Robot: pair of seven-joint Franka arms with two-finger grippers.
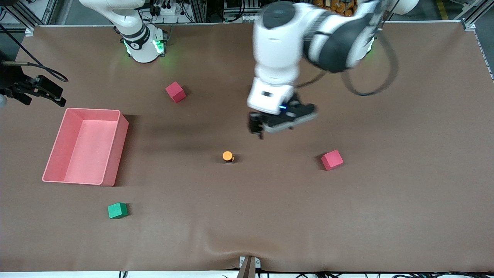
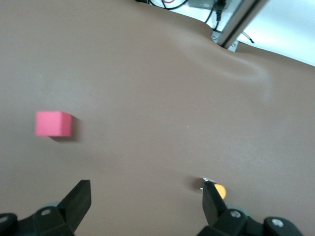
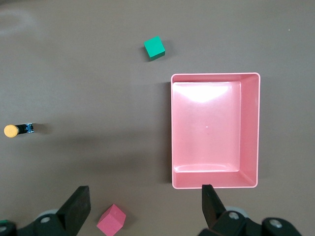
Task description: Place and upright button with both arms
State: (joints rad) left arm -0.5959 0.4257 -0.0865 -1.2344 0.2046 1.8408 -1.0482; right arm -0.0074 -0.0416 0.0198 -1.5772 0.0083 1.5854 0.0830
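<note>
Button (image 1: 227, 156): upright on the brown table (image 1: 270, 216), mid-table, orange cap up, between pink tray (image 1: 58, 154) and a pink cube (image 1: 332, 160). Left gripper (image 1: 266, 125): fingers spread, empty, above the table near the button; right gripper (image 3: 142, 206): spread, empty, waiting above the tray's edge.

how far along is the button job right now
Done: the button looks upright on the table, orange cap up, nearer the front camera than the left end effector. In hand: nothing. The left end effector is open and empty, in the air over bare table beside the button. The right end effector waits open above the pink bin. Left: nothing obvious beyond the arms pulling clear.
</note>
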